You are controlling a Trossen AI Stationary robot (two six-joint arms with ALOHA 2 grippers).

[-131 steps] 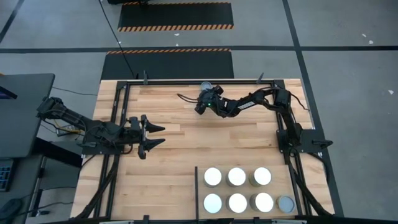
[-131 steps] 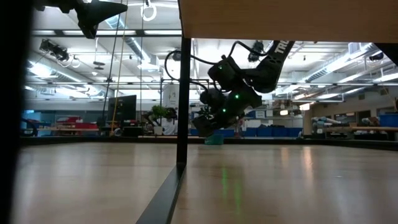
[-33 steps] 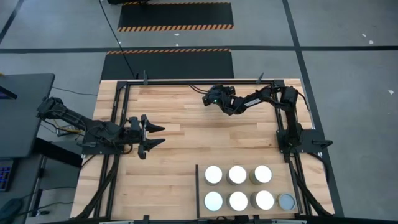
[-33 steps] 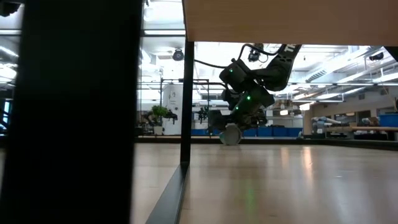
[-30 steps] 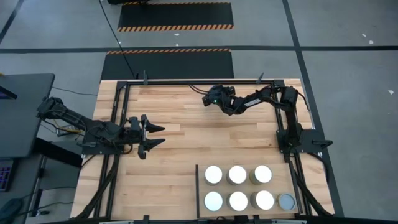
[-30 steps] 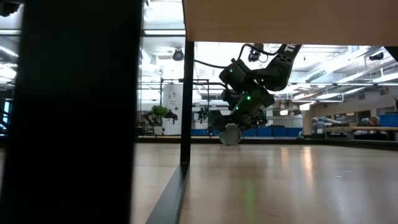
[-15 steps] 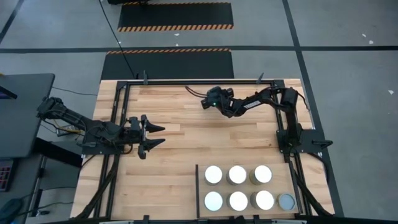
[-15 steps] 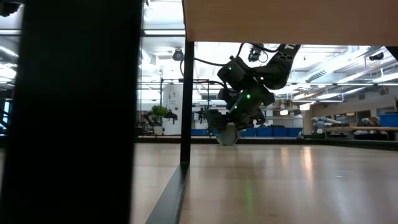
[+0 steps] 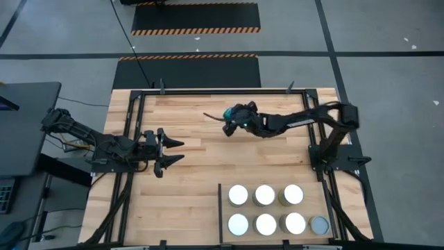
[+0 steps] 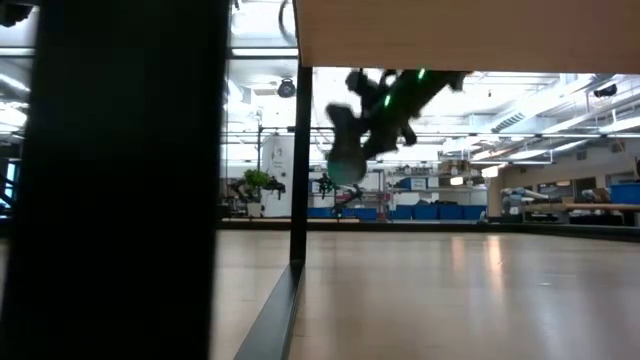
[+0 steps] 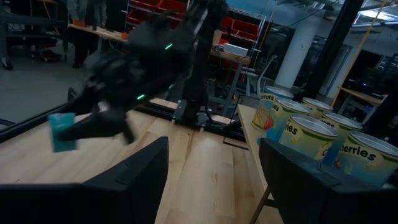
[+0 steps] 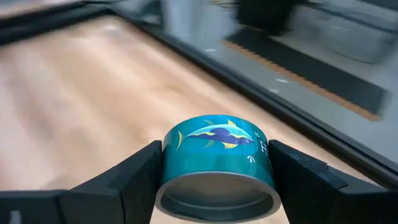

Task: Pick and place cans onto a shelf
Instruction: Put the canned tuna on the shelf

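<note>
Readable on the yellow-green cylindrical cans with silver rims [image 11: 310, 138]: "cherries", partly cut off, and "arrots" on a farther one. No words legible on the teal round tin with a fish picture [image 12: 216, 163].

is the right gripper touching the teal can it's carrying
Touching. In the right wrist view the right gripper has both dark fingers pressed against the sides of the teal can.

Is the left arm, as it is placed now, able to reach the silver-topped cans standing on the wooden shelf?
Probably yes. The left gripper hangs open over bare wood, and the board between it and the silver-topped cans on the shelf looks free. The right gripper holds a teal can farther away.
</note>
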